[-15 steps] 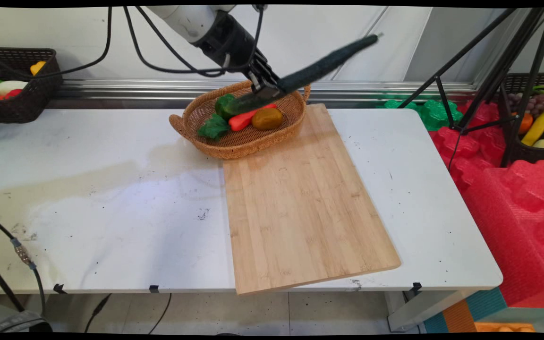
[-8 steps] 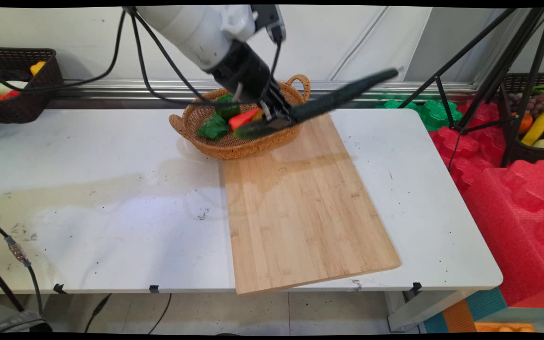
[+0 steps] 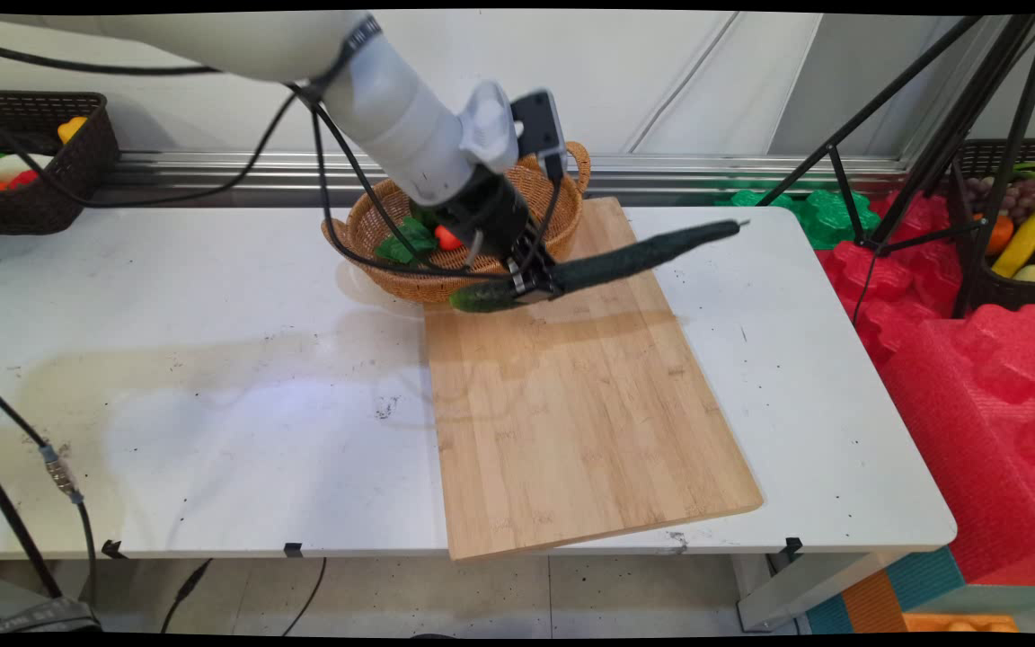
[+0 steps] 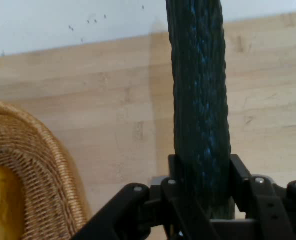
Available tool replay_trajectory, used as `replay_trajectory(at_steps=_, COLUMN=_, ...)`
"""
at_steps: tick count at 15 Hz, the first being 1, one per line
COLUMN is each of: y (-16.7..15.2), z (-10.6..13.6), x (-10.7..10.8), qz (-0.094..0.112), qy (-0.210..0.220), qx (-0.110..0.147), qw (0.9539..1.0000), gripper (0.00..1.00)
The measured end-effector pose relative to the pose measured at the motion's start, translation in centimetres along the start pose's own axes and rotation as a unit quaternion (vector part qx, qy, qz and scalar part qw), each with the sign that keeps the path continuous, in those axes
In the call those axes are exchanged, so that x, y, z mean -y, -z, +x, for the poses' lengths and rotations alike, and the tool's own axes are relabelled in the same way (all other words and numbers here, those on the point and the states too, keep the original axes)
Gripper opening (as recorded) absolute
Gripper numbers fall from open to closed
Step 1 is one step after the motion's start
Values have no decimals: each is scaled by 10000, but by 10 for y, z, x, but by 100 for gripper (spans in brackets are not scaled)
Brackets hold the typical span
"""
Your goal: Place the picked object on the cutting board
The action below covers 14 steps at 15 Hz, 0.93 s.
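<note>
My gripper [image 3: 535, 283] is shut on a long dark green cucumber [image 3: 607, 265], gripping it near its left end. The cucumber hangs just above the far end of the wooden cutting board [image 3: 571, 404], slanting up to the right past the board's edge. In the hand view the cucumber [image 4: 200, 100] runs upward between the black fingers [image 4: 240, 175], with the board [image 4: 88, 100] beneath it. The wicker basket [image 3: 392, 280] sits right behind the gripper and holds a green leafy vegetable [image 3: 396, 244] and a red vegetable [image 3: 446, 238]; the arm hides the rest.
A dark basket [image 3: 41, 189] of vegetables stands at the table's far left. A tripod [image 3: 931, 135], red foam [image 3: 976, 359] and a fruit basket [image 3: 1021, 234] lie beyond the table's right edge. Black cables hang from the arm over the wicker basket.
The gripper has carried the cucumber out of the wicker basket, down and toward the near side, over the board's far end. The cucumber's tilt has flattened.
</note>
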<state>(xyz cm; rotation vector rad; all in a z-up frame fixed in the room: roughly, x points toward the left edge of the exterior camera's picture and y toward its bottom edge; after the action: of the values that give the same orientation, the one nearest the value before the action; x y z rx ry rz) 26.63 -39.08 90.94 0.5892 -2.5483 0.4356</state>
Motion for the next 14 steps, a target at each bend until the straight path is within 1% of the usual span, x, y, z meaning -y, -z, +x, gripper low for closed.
replay_trajectory(at_steps=8, y=-62, z=-15, x=5, qz=-150, qy=-166, qx=424, qw=9988, gripper=0)
replay_trajectory(at_steps=14, y=-88, z=-25, x=5, qz=-239, qy=-311, qx=634, qw=9972, gripper=0)
